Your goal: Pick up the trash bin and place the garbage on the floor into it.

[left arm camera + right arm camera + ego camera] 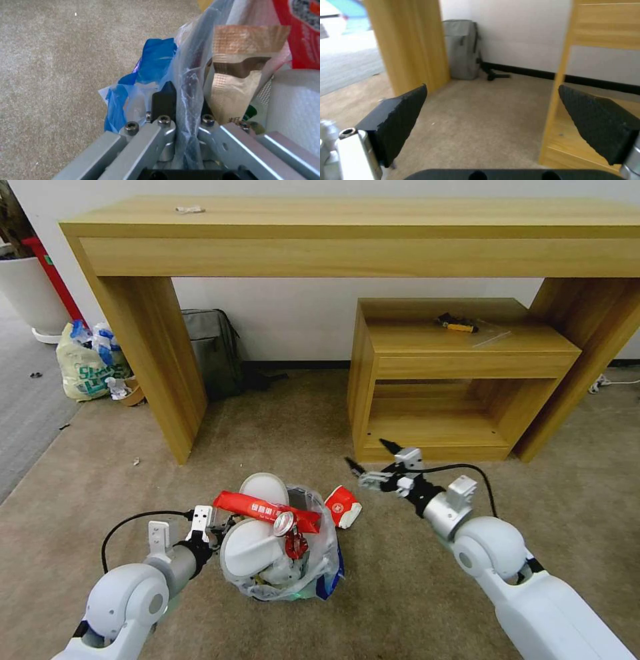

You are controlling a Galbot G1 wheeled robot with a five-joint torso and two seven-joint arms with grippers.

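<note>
The trash bin, wrapped in a crinkly clear bag with blue print, stands on the beige floor in front of me. It is heaped with garbage: white slippers, a long red wrapper and a red can. My left gripper is shut on the bag's left edge. In the left wrist view its fingers pinch the bag's clear plastic, next to a brown packet. A red-and-white paper piece lies on the floor by the bin's right side. My right gripper hovers open just beyond it, holding nothing.
A long wooden desk spans the back, with a low wooden shelf unit under its right half. A grey backpack leans on the wall. A pale-yellow shopping bag and white planter sit far left by grey carpet.
</note>
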